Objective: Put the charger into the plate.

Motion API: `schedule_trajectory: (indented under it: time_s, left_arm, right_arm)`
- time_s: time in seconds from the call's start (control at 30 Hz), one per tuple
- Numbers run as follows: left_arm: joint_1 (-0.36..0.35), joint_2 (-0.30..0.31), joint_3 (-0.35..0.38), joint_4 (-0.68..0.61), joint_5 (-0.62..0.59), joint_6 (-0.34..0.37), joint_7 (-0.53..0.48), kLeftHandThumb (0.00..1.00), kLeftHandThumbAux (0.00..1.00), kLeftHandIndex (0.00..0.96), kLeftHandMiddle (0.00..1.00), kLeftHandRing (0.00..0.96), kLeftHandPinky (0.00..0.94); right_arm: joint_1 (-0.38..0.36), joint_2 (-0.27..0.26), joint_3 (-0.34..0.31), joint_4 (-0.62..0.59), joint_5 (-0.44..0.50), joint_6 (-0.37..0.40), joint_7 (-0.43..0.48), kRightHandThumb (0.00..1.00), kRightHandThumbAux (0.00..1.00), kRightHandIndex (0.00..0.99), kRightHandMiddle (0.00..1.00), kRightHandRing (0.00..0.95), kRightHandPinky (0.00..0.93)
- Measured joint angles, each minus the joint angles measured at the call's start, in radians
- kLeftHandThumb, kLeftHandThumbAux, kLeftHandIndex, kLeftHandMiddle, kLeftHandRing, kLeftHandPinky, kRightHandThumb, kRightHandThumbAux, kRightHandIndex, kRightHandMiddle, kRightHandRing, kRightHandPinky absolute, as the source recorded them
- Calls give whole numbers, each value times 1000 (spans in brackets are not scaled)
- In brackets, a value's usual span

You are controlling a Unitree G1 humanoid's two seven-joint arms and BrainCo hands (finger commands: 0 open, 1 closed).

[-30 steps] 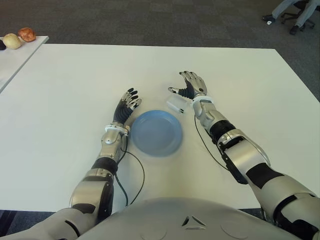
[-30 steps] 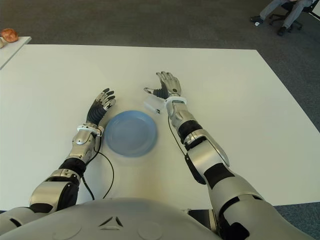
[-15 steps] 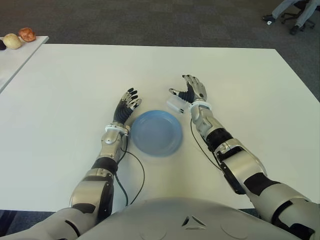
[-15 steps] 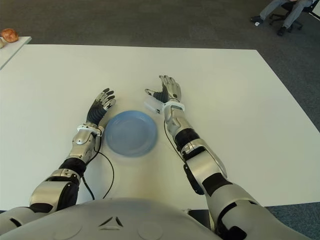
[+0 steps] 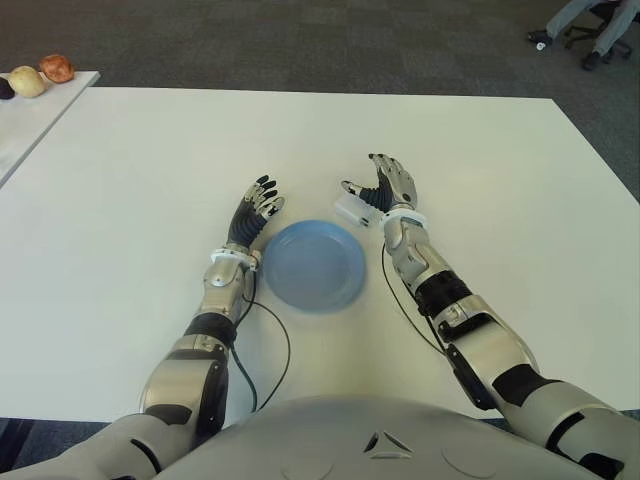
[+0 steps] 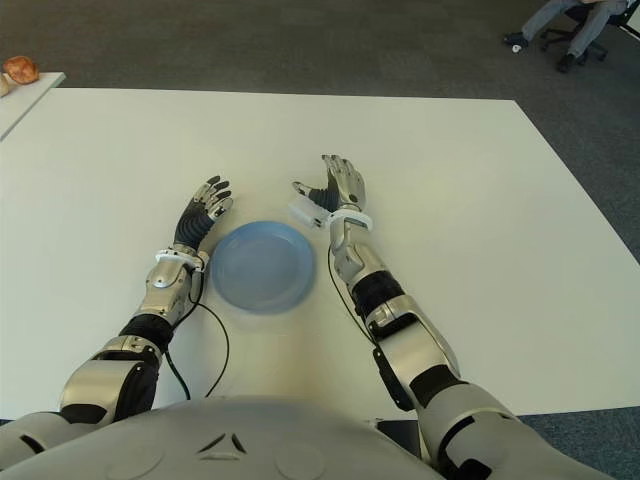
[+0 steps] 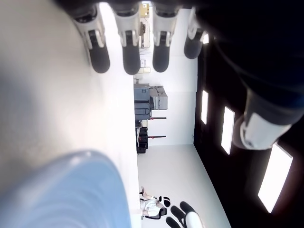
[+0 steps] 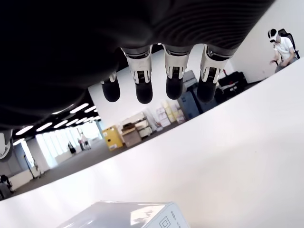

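Note:
A small white charger lies on the white table just beyond the far right rim of the round blue plate. My right hand stands open beside the charger on its right, fingers spread and pointing away from me, thumb close over it. The right wrist view shows the charger below the straight fingers, not gripped. My left hand shows open to the left of the plate, holding nothing. The plate is empty.
The white table stretches wide on all sides. A second table at the far left carries small round objects. Dark carpet lies beyond, with a seated person's legs and an office chair at the far right.
My right arm has drawn back toward me and its hand has shifted slightly right beside the charger. Charger, plate and left hand have stayed put.

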Motion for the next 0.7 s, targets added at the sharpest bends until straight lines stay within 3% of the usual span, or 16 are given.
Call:
schedule_trajectory:
  time_s: [0.23,0.7]
  left_arm:
    - [-3,1,0,8,0,-3,0,0,568,94,142,151,181]
    - [-3,2,-1,9,0,-4,0,0,569,97,147,156,188]
  right_arm:
    - [66,-13,2,-113,-7,43,47,302,303,0,0,0,15]
    - [104,-37,12,-115,-8,11,60,338,290,0,0,0,21]
